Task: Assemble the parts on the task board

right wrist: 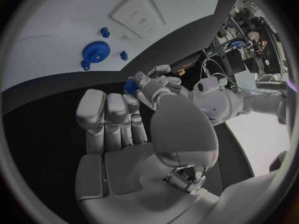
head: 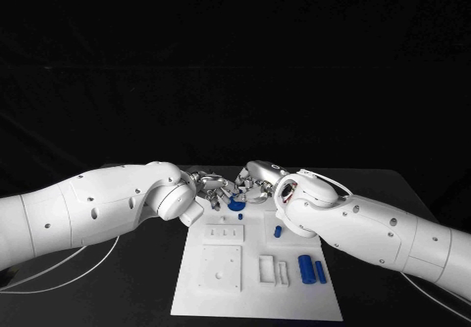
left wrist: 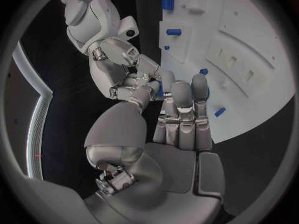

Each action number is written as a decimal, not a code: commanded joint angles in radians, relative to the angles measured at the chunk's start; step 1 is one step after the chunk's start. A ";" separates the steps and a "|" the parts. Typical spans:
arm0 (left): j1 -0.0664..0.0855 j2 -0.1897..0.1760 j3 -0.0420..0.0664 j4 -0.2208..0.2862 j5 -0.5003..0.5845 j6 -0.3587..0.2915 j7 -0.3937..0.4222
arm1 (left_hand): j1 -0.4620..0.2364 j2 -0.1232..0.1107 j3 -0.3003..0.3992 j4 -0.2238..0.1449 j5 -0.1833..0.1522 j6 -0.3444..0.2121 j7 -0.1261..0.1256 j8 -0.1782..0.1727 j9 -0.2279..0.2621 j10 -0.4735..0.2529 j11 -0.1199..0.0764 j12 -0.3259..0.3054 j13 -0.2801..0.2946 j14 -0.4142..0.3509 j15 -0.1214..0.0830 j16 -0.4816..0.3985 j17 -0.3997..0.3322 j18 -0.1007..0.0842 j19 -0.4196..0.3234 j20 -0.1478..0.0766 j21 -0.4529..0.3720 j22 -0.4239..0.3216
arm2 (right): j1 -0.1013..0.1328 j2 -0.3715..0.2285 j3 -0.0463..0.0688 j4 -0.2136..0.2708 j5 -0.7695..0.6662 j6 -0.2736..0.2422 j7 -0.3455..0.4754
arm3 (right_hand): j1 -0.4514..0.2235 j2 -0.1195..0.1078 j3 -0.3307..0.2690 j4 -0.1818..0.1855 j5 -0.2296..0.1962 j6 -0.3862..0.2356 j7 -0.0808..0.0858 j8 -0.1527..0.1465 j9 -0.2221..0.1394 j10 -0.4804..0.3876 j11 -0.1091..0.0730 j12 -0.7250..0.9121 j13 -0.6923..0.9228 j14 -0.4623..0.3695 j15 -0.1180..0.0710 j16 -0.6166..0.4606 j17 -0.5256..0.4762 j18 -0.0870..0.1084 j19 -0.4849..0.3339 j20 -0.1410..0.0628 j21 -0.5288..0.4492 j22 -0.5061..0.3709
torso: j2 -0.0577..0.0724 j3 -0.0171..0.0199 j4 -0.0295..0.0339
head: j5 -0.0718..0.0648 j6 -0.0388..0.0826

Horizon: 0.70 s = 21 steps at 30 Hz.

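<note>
On the black desk point(head: 393, 184) the white task board point(head: 257, 300) runs from 6 o'clock up toward the centre of the head view. Nearest, at about 5 o'clock on the board, two blue cylinders point(head: 311, 268) lie side by side, just right of a pair of narrow raised slots point(head: 273, 270). A square recessed plate point(head: 222, 267) sits to their left at 7 o'clock. Further up, a short blue peg point(head: 278, 231) lies near the right arm, and a small blue pin point(head: 239, 216) stands close to the board's far edge.

At the far end, near the picture's centre, both hands meet over the board's top edge. The left hand point(head: 211, 187) and the right hand point(head: 257, 185) have their fingertips drawn together round a blue part point(head: 235, 202) between them; which hand actually holds it I cannot tell. In the right wrist view a blue gear point(right wrist: 95, 51) lies on the board, with two small blue pieces beside it.
</note>
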 commanded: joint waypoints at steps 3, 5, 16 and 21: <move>0.001 0.004 0.003 -0.002 -0.028 -0.003 0.007 | -0.008 -0.003 -0.003 -0.008 0.002 0.178 -0.097 0.005 0.094 0.030 -0.029 0.032 0.009 0.002 -0.014 0.025 0.011 -0.016 -0.004 -0.011 0.009 0.006 | -0.003 -0.007 -0.002 0.008 0.003 -0.020 0.032 | -0.035 -0.053 -0.061 0.029 0.011 -0.085 0.015 0.004 -0.003 -0.035 0.007 -0.044 -0.034 -0.008 0.005 -0.024 -0.017 -0.005 0.032 -0.001 -0.025 0.119 | -0.001 -0.0002 0.0018 | 0.000 -0.003; 0.001 0.004 0.003 -0.003 -0.040 -0.005 0.004 | -0.008 -0.002 -0.005 -0.011 0.002 0.182 -0.100 0.005 0.114 0.029 -0.032 0.051 0.014 0.002 -0.017 0.041 0.017 -0.018 -0.005 -0.013 0.015 0.010 | -0.003 -0.016 -0.002 0.010 0.009 -0.036 0.039 | -0.026 -0.070 -0.172 0.061 0.025 -0.182 0.035 0.007 -0.001 -0.063 0.024 -0.084 -0.069 -0.016 0.017 -0.043 -0.031 0.002 0.027 0.010 -0.054 0.112 | -0.001 0.0001 -0.0001 | 0.001 -0.004; -0.003 -0.004 0.002 0.000 -0.152 0.015 -0.039 | -0.010 0.000 -0.008 -0.017 0.004 0.190 -0.109 0.005 0.217 0.029 -0.040 0.111 0.031 -0.001 -0.024 0.091 0.026 -0.020 -0.009 -0.021 0.036 0.030 | -0.018 -0.131 -0.002 0.059 0.034 -0.065 0.078 | 0.097 -0.095 -0.329 0.181 0.067 -0.327 0.049 -0.003 -0.009 -0.122 0.035 -0.120 -0.210 -0.035 0.027 -0.065 -0.060 0.014 0.027 0.024 -0.133 0.105 | -0.002 0.0005 -0.0027 | 0.006 -0.018; -0.006 -0.007 0.001 0.001 -0.202 0.058 -0.087 | -0.032 0.005 0.007 -0.030 0.035 0.185 -0.114 0.005 0.310 0.028 -0.045 0.146 0.042 0.011 -0.031 0.116 0.013 -0.016 -0.003 -0.028 0.064 0.051 | -0.025 -0.206 0.000 0.079 0.063 -0.049 0.099 | 0.107 -0.082 -0.293 0.133 0.097 -0.299 0.047 -0.001 -0.008 -0.125 0.032 -0.114 -0.225 -0.038 0.025 -0.068 -0.066 0.014 0.025 0.023 -0.147 0.103 | -0.004 0.0026 -0.0096 | 0.014 -0.027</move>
